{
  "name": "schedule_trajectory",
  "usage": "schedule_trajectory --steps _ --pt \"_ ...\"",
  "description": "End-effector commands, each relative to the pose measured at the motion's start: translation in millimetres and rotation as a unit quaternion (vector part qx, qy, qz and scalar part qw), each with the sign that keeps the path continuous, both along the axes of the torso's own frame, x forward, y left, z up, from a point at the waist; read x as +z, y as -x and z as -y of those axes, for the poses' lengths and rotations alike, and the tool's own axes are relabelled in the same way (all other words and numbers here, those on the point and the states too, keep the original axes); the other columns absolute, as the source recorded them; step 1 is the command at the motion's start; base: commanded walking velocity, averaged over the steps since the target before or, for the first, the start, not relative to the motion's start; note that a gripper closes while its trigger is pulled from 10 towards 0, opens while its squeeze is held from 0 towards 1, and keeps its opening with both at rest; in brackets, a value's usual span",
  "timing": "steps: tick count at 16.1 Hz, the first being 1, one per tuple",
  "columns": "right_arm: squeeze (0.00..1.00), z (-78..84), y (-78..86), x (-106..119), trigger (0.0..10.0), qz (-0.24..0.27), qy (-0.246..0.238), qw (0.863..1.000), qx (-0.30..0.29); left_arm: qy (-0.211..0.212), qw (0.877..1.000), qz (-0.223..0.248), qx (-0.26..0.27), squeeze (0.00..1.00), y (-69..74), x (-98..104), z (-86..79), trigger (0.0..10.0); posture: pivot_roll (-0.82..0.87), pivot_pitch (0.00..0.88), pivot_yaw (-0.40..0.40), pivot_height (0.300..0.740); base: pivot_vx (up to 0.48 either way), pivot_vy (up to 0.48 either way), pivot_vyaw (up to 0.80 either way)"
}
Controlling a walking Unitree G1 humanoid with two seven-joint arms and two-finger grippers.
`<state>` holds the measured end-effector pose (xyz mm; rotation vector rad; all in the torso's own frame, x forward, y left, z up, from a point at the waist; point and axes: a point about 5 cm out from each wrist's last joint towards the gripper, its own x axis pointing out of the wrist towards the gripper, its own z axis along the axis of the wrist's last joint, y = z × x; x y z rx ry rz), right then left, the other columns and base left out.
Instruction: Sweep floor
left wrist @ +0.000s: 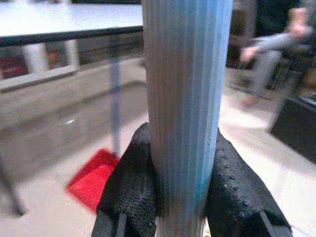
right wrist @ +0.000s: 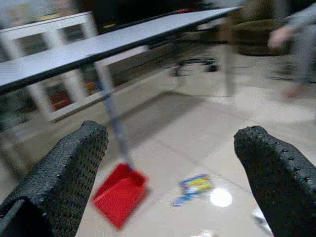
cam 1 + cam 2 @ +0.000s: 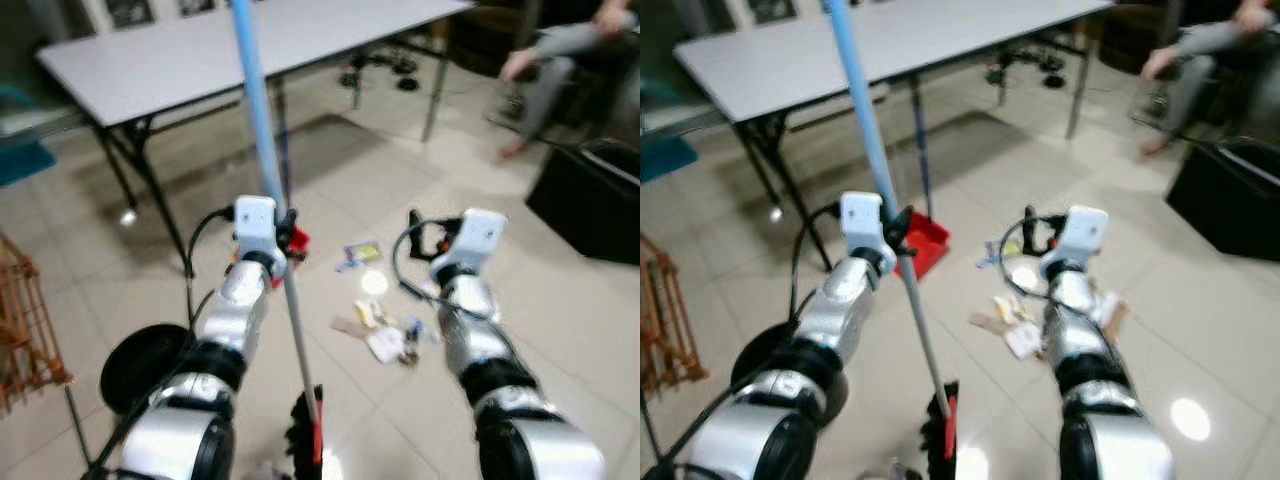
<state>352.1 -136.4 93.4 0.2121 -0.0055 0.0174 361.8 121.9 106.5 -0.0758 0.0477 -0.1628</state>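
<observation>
My left gripper [image 3: 284, 240] is shut on the pale blue broom handle [image 3: 258, 110], which slants down to the black and red broom head [image 3: 306, 432] near my feet. In the left wrist view the black fingers [image 1: 131, 187] clamp both sides of the ribbed handle [image 1: 185, 98]. A red dustpan [image 3: 921, 243] with an upright blue stick stands on the tiles beyond the left gripper. Scattered litter [image 3: 377, 320], wrappers and paper scraps, lies on the floor between my arms. My right gripper [image 3: 425, 232] hovers above the litter, open with nothing between its fingers [image 2: 69, 168].
A grey folding table [image 3: 200, 50] stands ahead, past the dustpan. A person [image 3: 560, 60] sits at the far right, feet on the floor. A black box [image 3: 590, 200] is at the right, a wicker rack [image 3: 25, 330] at the left, a dark round object [image 3: 145, 360] beside my left arm.
</observation>
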Motion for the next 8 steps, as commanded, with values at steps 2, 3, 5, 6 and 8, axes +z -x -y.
schedule_trajectory --steps 2,3,5,6,8 --pt "0.0 8.2 -0.9 2.5 10.0 0.006 0.007 1.0 -0.006 -0.001 1.0 0.023 0.004 0.0 -4.7 13.0 1.5 10.0 -0.04 0.0 0.03 0.74 0.48 0.0 0.4" --pt "0.0 8.8 -0.8 2.5 10.0 0.006 0.003 1.0 -0.009 -0.001 1.0 0.026 0.006 0.0 -5.5 14.7 0.8 10.0 -0.04 0.0 0.03 0.74 0.48 0.0 0.0" --pt "0.0 10.2 -0.7 2.0 10.0 0.004 0.004 1.0 -0.009 0.006 0.999 0.048 0.023 0.0 -10.5 28.0 -4.3 10.0 -0.04 0.0 0.029 0.74 0.48 0.0 0.0" --pt "0.0 10.2 -0.7 2.0 10.0 0.004 0.0 1.0 -0.01 0.012 0.998 0.062 0.03 0.0 -13.6 36.9 -7.3 10.0 -0.04 0.0 0.029 0.74 0.48 0.0 0.0" --pt "0.0 9.1 -1.1 2.0 10.0 0.002 -0.001 1.0 -0.007 0.015 0.993 0.102 0.058 0.0 -20.7 60.5 -17.3 10.0 -0.04 0.0 0.029 0.74 0.48 0.0 0.0"
